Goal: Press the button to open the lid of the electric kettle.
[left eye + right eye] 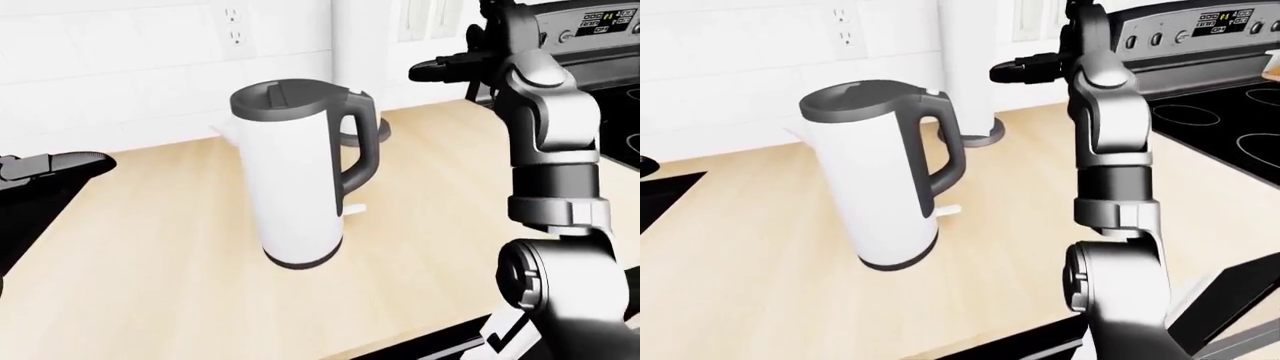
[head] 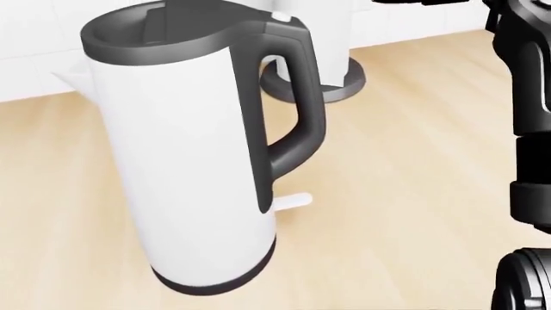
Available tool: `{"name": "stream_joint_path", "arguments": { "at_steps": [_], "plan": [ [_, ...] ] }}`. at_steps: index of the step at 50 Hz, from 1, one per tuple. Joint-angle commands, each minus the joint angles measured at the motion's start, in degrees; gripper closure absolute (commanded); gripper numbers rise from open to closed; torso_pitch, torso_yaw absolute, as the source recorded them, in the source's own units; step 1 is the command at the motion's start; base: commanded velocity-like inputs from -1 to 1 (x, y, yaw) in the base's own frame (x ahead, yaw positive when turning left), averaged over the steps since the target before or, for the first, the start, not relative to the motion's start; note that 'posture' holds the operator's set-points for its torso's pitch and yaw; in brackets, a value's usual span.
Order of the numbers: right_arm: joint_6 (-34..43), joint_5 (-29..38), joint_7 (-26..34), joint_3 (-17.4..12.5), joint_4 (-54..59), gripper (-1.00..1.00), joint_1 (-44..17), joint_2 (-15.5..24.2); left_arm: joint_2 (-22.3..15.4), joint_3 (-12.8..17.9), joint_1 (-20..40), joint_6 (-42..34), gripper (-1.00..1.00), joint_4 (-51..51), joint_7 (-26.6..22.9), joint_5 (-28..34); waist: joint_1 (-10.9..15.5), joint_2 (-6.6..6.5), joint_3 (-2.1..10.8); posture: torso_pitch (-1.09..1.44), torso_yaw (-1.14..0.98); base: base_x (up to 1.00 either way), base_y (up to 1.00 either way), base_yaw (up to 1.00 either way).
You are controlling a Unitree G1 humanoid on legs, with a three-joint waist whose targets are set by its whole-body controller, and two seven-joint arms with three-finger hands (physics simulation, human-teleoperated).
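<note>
1. The wooden counter (image 1: 150,247) filled most of each view, running from the white tiled wall (image 1: 110,67) at the top down to a dark edge at the bottom.
2. A black stove (image 1: 1220,127) with ring burners sat at the right of the right-eye view, its control panel (image 1: 1200,26) at the top.
3. The right arm (image 1: 1110,165) rose upright through the right side of the eye views, well clear of the kettle.
4. The right hand (image 1: 1035,69) reached toward the left of the view at the top of that arm, above and to the right of the kettle; it touched nothing, and I could not tell how wide its fingers stood.
5. The electric kettle (image 1: 295,180) stood upright near the middle of the counter, white with a dark lid (image 2: 163,29), a black handle (image 2: 297,110) facing right, and a dark base ring.
6. A dark shape, likely the left hand (image 1: 45,165), showed at the left edge of the left-eye view, far from the kettle; finger spread could not be told.
7. A round dark base (image 2: 331,84) lay just beyond the handle.
8. A small white button (image 2: 282,17) sat atop the handle, untouched.
9. A small white tab (image 2: 291,202) stuck out low beside the handle.
10. A wall outlet (image 1: 235,26) sat above.
</note>
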State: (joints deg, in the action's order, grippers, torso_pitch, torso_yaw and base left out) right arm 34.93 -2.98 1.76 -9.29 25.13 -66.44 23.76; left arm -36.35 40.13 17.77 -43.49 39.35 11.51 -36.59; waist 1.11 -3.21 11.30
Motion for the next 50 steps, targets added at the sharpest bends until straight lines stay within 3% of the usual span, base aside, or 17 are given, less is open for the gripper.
{"name": "stream_joint_path", "arguments": {
  "at_steps": [1, 12, 50],
  "plan": [
    [-2.9, 0.3, 0.2, 0.0, -0.6, -1.00, -2.9, 0.2, -1.1, 0.4, 1.2, 1.3, -1.00, 0.7, 0.0, 0.5, -0.1, -0.10, 0.73, -0.31, 0.00, 0.00, 0.00, 0.00],
    [-5.8, 1.9, 1.1, 0.9, 5.9, -1.00, -6.5, -1.3, -0.9, 0.4, 1.5, 0.8, -1.00, 0.9, -0.1, 0.2, -0.4, -0.48, 0.71, -0.31, 0.00, 0.00, 0.00, 0.00],
    [-4.0, 1.9, 3.2, 2.4, 7.5, -1.00, -11.1, -6.2, -1.5, 0.6, 1.6, 1.0, -1.00, 0.7, 0.6, -0.7, -1.0, -0.95, 0.45, -0.31, 0.00, 0.00, 0.00, 0.00]
  ]
}}
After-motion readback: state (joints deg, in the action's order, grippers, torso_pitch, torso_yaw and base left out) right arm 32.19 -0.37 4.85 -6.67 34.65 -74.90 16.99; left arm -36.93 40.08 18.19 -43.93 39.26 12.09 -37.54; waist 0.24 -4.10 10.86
